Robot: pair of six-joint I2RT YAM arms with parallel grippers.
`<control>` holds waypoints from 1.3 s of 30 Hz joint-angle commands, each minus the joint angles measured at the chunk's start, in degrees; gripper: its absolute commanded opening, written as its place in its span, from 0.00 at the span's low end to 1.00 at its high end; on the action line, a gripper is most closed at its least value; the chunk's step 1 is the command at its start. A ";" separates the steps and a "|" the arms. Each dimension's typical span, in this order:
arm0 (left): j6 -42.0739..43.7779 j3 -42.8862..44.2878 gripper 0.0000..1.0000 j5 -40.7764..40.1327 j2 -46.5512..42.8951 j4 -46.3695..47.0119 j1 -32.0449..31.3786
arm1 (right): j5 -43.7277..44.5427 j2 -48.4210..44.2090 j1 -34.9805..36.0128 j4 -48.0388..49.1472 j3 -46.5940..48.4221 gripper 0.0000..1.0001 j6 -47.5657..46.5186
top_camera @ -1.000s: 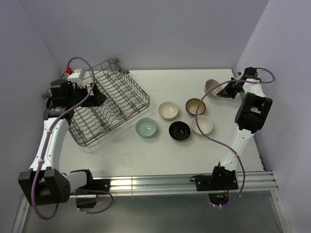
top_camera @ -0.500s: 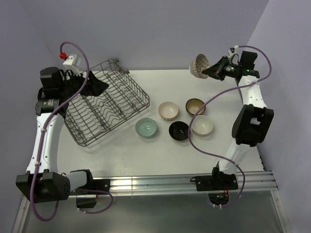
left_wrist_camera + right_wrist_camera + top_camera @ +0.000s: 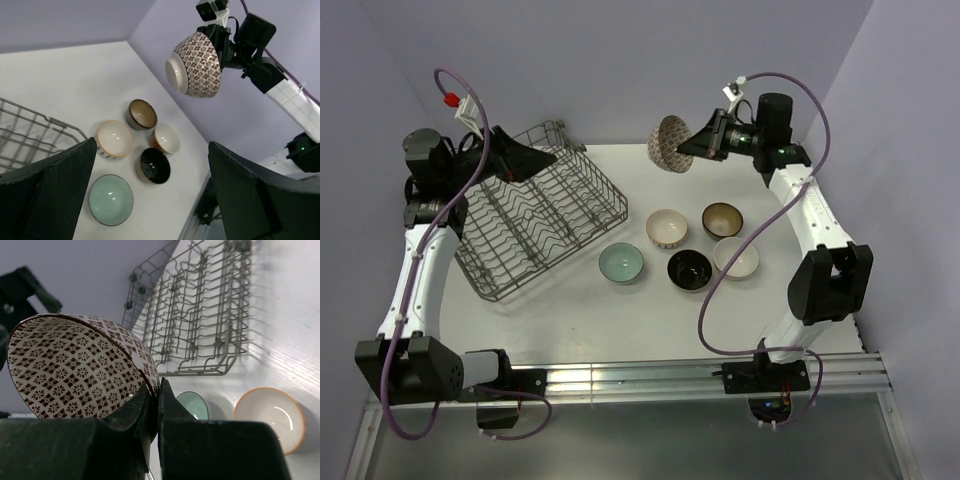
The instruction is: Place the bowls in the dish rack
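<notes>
The right claw (image 3: pixel 694 150) is clenched on the rim of a patterned bowl (image 3: pixel 669 144), held tilted in the air over the far side of the worktop (image 3: pixel 620 310). From above, its fingertips are plain to see at the bowl's rim. The left claw (image 3: pixel 525 160) hangs released, fingers wide apart, over the far corner of the dish rack (image 3: pixel 545 215), which sits askew on the worktop's left. Five other bowls (image 3: pixel 689 270) cluster to its right. The left wrist view catches only a corner of the rack.

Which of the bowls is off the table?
The patterned bowl, pinched by its rim in the right tool; the other five sit upright on the table.
</notes>
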 commanded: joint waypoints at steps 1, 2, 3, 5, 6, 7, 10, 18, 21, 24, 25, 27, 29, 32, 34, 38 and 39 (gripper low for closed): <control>-12.61 -2.96 1.00 3.92 1.92 12.26 -2.27 | 2.55 -4.95 4.81 4.00 -1.64 0.00 -3.67; -13.84 -4.27 1.00 3.13 2.19 13.25 -2.71 | 3.34 -5.39 5.69 4.35 -2.16 0.00 -4.55; -16.20 -4.72 1.00 1.99 2.37 14.22 -3.41 | 4.04 -6.09 6.48 4.44 -2.78 0.00 -4.99; -19.28 -6.21 1.00 1.10 3.59 17.10 -7.19 | 5.19 -6.45 8.76 4.53 -3.22 0.00 -5.78; -23.74 -7.09 0.99 1.01 4.03 19.30 -8.07 | 5.45 -6.54 9.39 4.27 -3.22 0.00 -5.96; -25.78 -7.88 0.99 0.66 4.56 21.41 -9.99 | 5.63 -6.45 10.00 4.01 -3.22 0.00 -6.14; -26.43 -9.82 0.99 -2.66 4.65 24.16 -13.70 | 5.45 -6.28 11.85 4.27 -3.14 0.00 -5.79; -25.10 -11.58 0.99 -8.48 4.04 25.83 -19.24 | 5.45 -5.22 14.05 4.27 -2.52 0.00 -4.65; -24.31 -10.96 0.99 -11.46 4.04 24.51 -19.85 | 5.89 -4.78 14.58 4.44 -2.78 0.00 -4.29; -24.22 -11.49 0.99 -12.79 3.69 24.51 -20.21 | 6.86 -5.22 15.19 4.27 -3.40 0.00 -4.73; -24.31 -11.58 0.99 -12.79 3.60 24.60 -20.30 | 7.03 -5.31 15.45 4.35 -3.40 0.00 -4.73; -23.96 -11.58 1.00 -13.40 3.60 24.16 -20.65 | 6.95 -5.57 15.63 4.53 -3.92 0.00 -4.65; -23.17 -11.32 0.99 -13.93 3.42 22.75 -21.00 | 7.04 -5.75 15.72 4.71 -4.01 0.00 -4.38; -23.95 -11.58 0.99 -13.23 3.16 24.15 -21.26 | 7.91 -5.48 16.07 3.74 -3.58 0.00 -5.26; -24.13 -11.49 0.99 -12.79 3.07 24.33 -21.61 | 8.35 -5.31 16.16 3.30 -3.49 0.00 -5.61; -21.68 -10.79 0.99 -12.88 2.72 22.05 -22.76 | 10.10 -5.22 16.42 2.07 -2.96 0.00 -6.58; -21.41 -10.70 0.99 -12.96 2.63 21.18 -23.11 | 10.72 -5.05 16.69 1.72 -2.79 0.00 -6.93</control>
